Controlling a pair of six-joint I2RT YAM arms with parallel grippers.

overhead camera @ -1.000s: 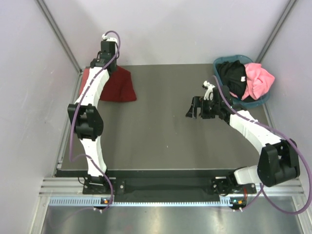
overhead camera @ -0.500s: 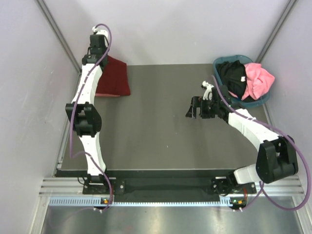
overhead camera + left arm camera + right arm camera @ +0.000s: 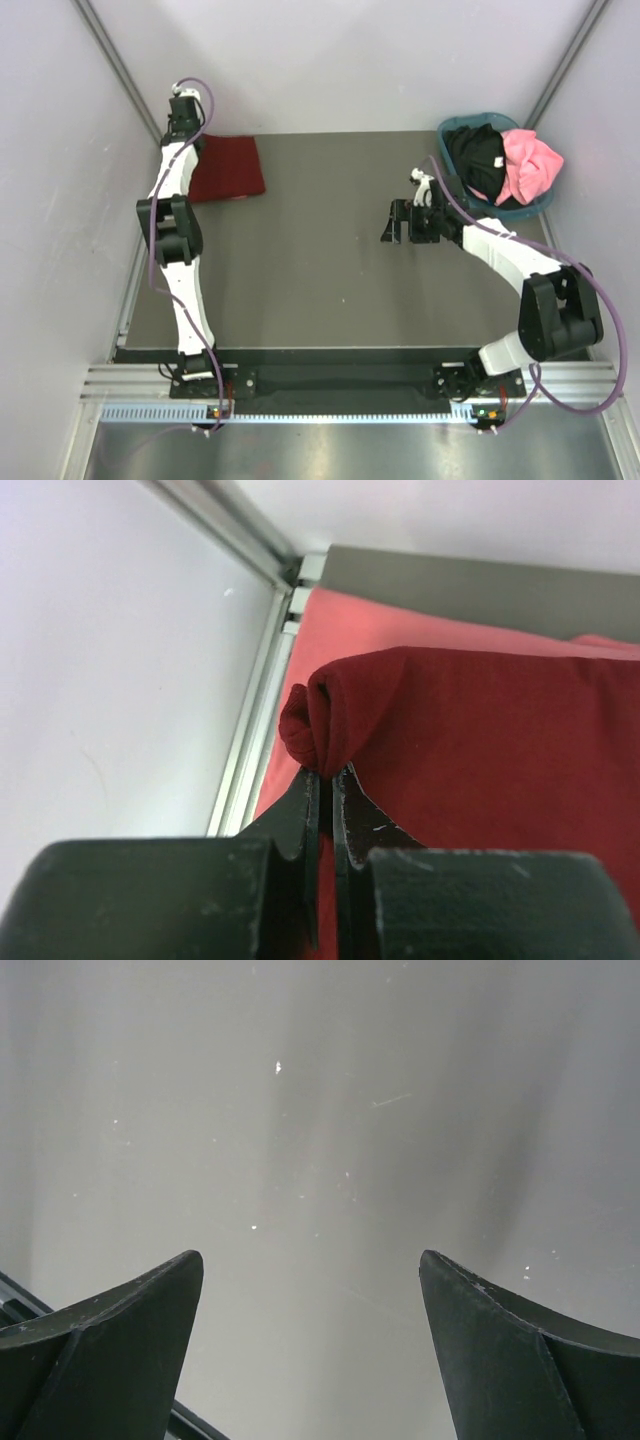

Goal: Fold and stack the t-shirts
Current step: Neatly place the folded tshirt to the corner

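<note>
well, the dark surface (image 3: 320,290) runs open across its whole middle and near half, between the two arms. things crowd only its far corners. at the far left corner a metal rail (image 3: 262,715) and the pale wall (image 3: 110,680) stand right beside the cloth, so room there is tight on the left side.

counted: four shirts, two tools, one basket.

the maroon shirt (image 3: 228,170) lies folded in the far left corner, on top of a salmon-pink shirt (image 3: 400,625) that shows along its far and left edges in the left wrist view. the left tool (image 3: 322,780) is at the maroon shirt's left end, its fingers pressed together on a small bunched roll of that cloth, just beside the rail.

the teal basket (image 3: 455,126) sits in the far right corner, close to the right wall. a black shirt (image 3: 478,155) and a bright pink shirt (image 3: 530,165) are heaped in it, the pink one spilling over the right rim.

the right tool (image 3: 397,222) hangs over bare surface right of the middle, near the basket but apart from it, its fingers spread wide with nothing between them.
</note>
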